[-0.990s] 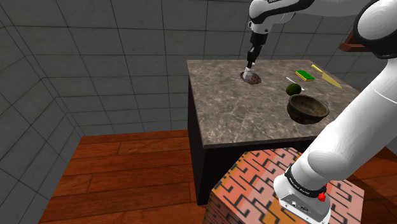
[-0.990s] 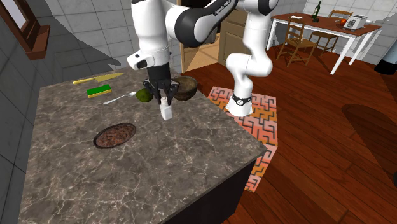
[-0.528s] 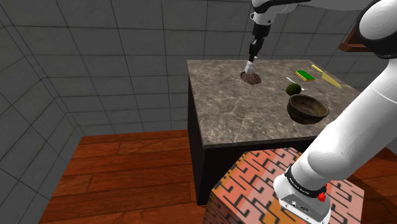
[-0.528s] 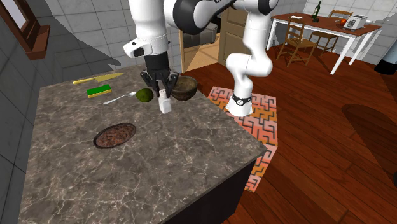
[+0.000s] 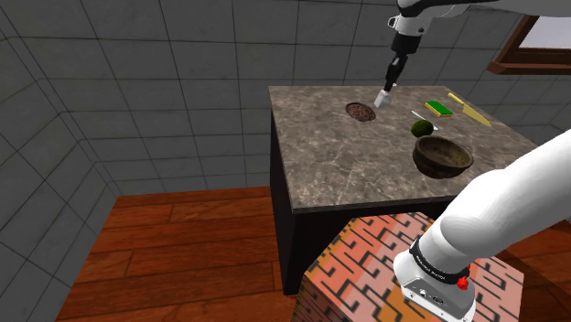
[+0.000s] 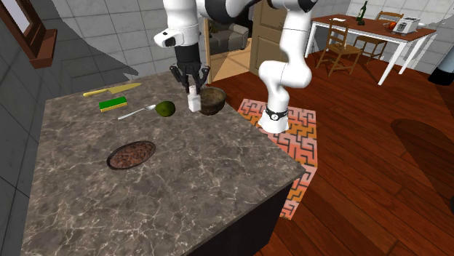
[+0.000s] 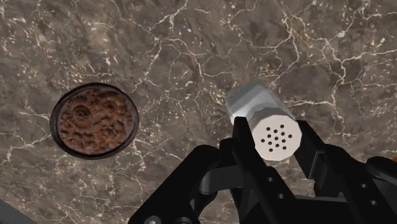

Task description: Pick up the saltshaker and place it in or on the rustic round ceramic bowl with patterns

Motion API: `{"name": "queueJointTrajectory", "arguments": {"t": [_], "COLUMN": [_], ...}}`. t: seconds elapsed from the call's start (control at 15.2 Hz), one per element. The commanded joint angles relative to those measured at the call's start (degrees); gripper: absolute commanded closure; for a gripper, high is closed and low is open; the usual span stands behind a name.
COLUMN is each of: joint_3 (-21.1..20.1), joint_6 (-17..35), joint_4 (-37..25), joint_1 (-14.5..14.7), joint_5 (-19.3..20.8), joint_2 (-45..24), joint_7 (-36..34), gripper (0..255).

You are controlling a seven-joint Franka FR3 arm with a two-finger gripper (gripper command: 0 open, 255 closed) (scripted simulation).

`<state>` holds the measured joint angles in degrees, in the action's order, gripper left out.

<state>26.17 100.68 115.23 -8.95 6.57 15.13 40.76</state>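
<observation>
While the brown bowl (image 5: 443, 157) sat toward the near edge of the marble counter (image 5: 329, 155), the gripper (image 7: 275, 137) held the white saltshaker (image 7: 261, 105) farther back. Its fingers were closed against the shaker's sides, raised over bare marble, to the shoulder view's right of a patterned shallow dish (image 7: 95, 119). Toward the far edge lay a green sponge (image 5: 438, 109).

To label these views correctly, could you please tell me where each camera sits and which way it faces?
Shoulder view: beside and behind the patterned stand, looking down across the marble counter toward a tiled wall; the white arm and the gripper show.
Second exterior view: across the counter, facing the arm and stand, with the wood floor beyond.
Wrist view: on the hand, looking down at the counter and a flat patterned dish; black fingers clasp the saltshaker.
Shared: both exterior views show the saltshaker and the dark bowl.
</observation>
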Motion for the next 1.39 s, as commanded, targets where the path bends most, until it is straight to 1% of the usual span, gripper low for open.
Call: {"name": "queueJointTrajectory", "arguments": {"t": [0.0,0.53,0.79,1.12,1.32], "joint_3": [0.66,3.17,4.82,7.42,7.97], "joint_6": [-0.67,-4.92,-7.56,-11.04,-8.95], "joint_4": [2.31,8.51,9.98,10.34,12.85], "joint_1": [-1.15,-6.28,-9.06,-12.41,-12.68], "joint_5": [1.64,7.73,10.67,14.36,14.90], "joint_2": [3.31,15.08,19.95,24.95,25.41], "joint_7": [1.21,6.49,9.99,15.14,14.91], "gripper": [255,255,255,255,255]}}
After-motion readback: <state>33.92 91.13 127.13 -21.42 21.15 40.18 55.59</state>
